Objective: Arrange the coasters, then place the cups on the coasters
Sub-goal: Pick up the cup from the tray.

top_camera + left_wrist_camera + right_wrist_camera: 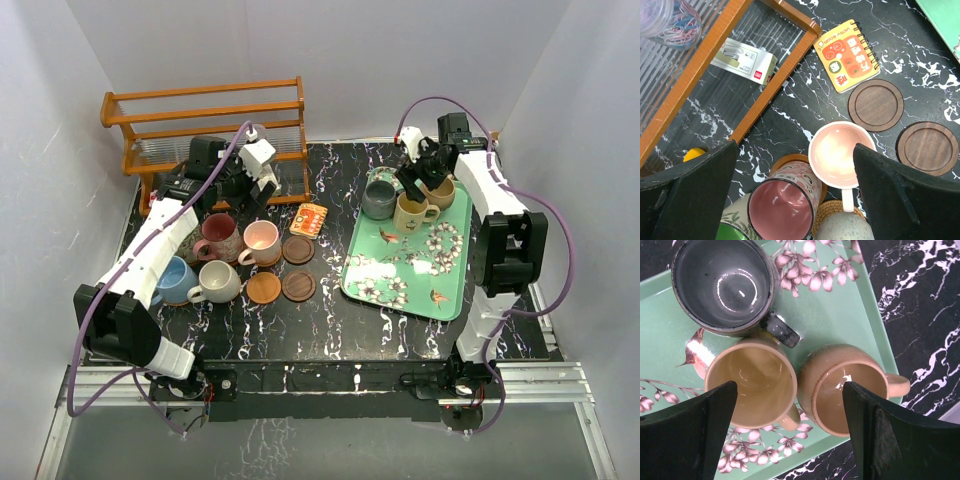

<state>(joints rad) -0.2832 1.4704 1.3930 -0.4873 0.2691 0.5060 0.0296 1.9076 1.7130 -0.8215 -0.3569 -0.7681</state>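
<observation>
Left pincer (pixel 795 150) open over pink cup (pixel 837 150), right pincer (pixel 790 387) open (wide) above yellow cup (pixel 747 377) and tan cup (pixel 837 365)

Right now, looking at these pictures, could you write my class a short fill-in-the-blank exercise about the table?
1. Beside the yellow mug and the tan mug stands a ___ mug.
2. The tray holds ___ mugs in all.
3. Near the orange notebook lie three bare wooden ___.
Missing words: grey; three; coasters.
</observation>
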